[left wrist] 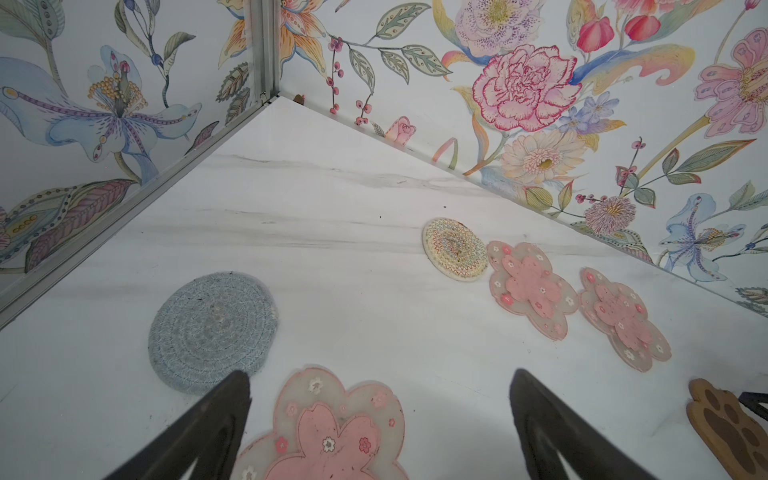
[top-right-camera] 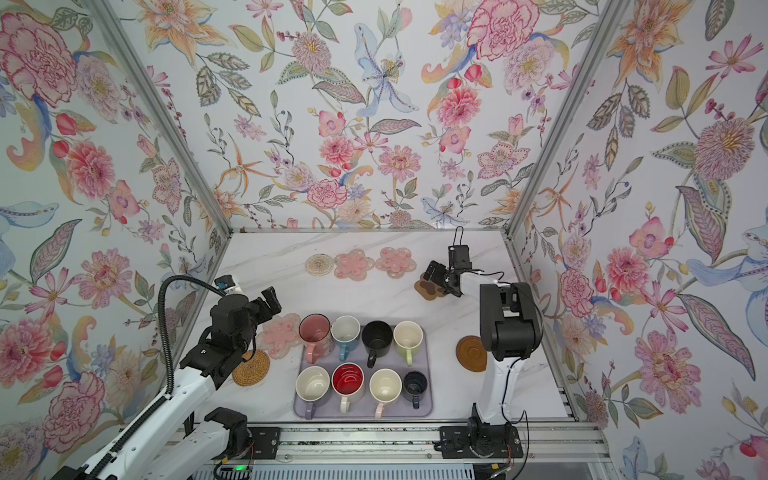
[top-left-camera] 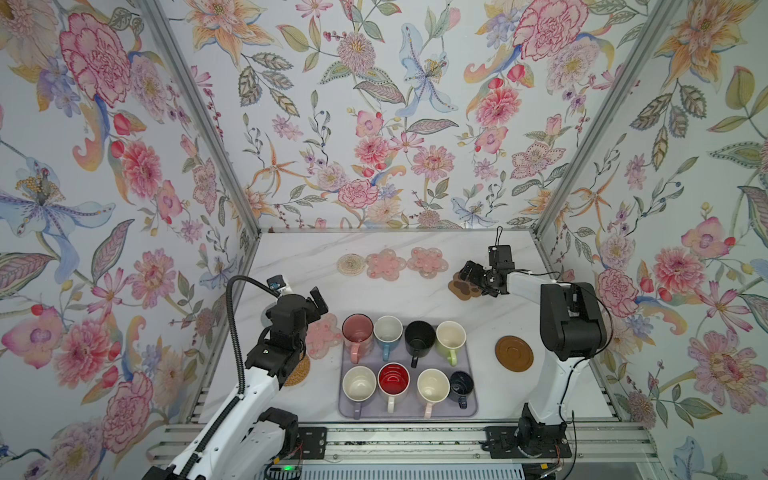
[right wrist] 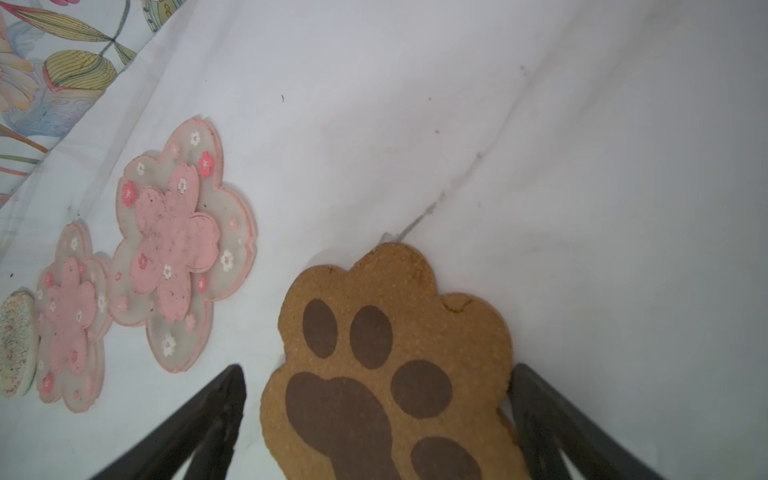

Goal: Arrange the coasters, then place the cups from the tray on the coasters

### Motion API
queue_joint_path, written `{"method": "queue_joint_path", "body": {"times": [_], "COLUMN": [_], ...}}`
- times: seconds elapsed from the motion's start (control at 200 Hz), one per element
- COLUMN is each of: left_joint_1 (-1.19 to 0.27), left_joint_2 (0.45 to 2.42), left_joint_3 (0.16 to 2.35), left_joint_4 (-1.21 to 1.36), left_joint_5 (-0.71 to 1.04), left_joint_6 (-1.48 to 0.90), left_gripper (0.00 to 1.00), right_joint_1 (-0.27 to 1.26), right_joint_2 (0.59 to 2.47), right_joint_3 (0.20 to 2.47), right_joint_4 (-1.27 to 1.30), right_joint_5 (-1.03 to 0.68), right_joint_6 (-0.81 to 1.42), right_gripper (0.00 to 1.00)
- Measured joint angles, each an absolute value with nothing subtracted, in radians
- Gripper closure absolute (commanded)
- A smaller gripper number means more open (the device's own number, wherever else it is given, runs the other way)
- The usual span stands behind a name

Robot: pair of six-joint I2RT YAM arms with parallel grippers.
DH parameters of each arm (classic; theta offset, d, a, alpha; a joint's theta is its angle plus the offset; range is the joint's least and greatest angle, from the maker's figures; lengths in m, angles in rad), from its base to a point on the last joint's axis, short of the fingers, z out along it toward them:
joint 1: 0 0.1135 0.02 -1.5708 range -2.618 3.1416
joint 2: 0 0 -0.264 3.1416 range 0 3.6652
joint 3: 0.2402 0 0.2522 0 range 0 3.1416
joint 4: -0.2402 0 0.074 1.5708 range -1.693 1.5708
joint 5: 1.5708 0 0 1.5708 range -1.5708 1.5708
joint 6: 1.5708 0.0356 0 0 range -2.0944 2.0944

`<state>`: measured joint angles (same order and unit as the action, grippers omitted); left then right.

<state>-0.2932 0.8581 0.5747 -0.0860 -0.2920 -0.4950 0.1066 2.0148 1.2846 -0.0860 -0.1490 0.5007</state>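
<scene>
White marbled worktop [top-left-camera: 415,303] bears the lavender tray [top-left-camera: 471,409] at the front. Along the back is a row of beaded coaster [top-left-camera: 350,263], pink flower coaster [top-left-camera: 385,264] and second flower coaster [top-left-camera: 427,262] — elsewhere paw coaster [top-left-camera: 462,289], wooden disc [top-left-camera: 514,353], third flower coaster [top-left-camera: 324,340], rattan coaster [top-right-camera: 250,368] and grey knitted coaster [left wrist: 212,330].

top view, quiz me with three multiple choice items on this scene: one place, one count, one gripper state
1. Where does the wooden disc coaster lie?
A right of the tray
B on the tray
C in the back row

2. How many mugs stand on the tray?
A six
B seven
C eight

3. The right gripper is:
A shut on a mug
B open, astride the paw coaster
C shut and empty

Key: A, the disc lies off the tray's right edge; C, two rows of four; B, the jaws stand apart either side of the paw.
</scene>
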Motion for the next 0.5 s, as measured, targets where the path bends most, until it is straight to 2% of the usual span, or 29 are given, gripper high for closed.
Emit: {"method": "queue_joint_path", "body": {"times": [0.145, 0.305, 0.5], "left_joint_1": [-0.292, -0.292, -0.289], "left_joint_2": [0.858, 0.858, 0.858], "left_joint_3": [0.575, 0.575, 0.575], "left_joint_4": [-0.087, -0.089, -0.089], "left_joint_5": [-0.292, -0.291, -0.291], "left_joint_6": [-0.495, -0.495, -0.495], "left_gripper": [0.01, 0.01, 0.01], "right_joint_1": [0.136, 0.163, 0.191], "right_joint_2": [2.077, 2.073, 1.935], "right_joint_3": [1.394, 1.405, 1.305], "right_joint_4": [-0.155, -0.209, -0.249], "right_joint_5": [-0.141, -0.087, 0.041], "right_joint_6": [0.446, 0.408, 0.369], "right_gripper": [0.01, 0.01, 0.01]}}
